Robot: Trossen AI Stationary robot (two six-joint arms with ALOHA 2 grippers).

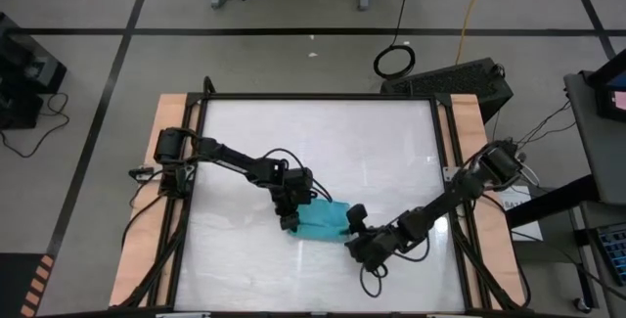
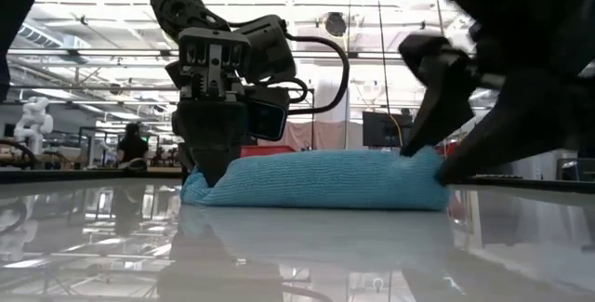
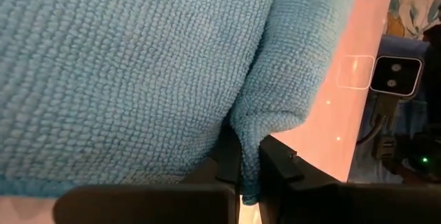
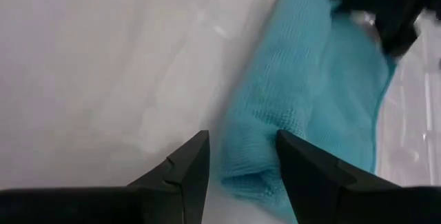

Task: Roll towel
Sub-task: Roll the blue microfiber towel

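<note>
Though pinched, towel [image 1: 323, 220] between end effectors.

turquoise towel [image 1: 323, 220], loosely rolled, flat on the table's front half

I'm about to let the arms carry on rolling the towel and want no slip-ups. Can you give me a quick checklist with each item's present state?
1. Left gripper shut on a fold of the towel: ok, cloth is pinched between its fingers.
2. Right gripper at the towel's other end: ok, one roll end lies between its fingers.
3. Right gripper firmly clamped on that end: no, it is part open.
4. Towel rolled or bunched into a compact shape: ok, it lies as a low bundle on the table.
5. Towel flat on the table, not lifted: ok in the low view.
6. Roll tight and even: cannot tell.
</note>
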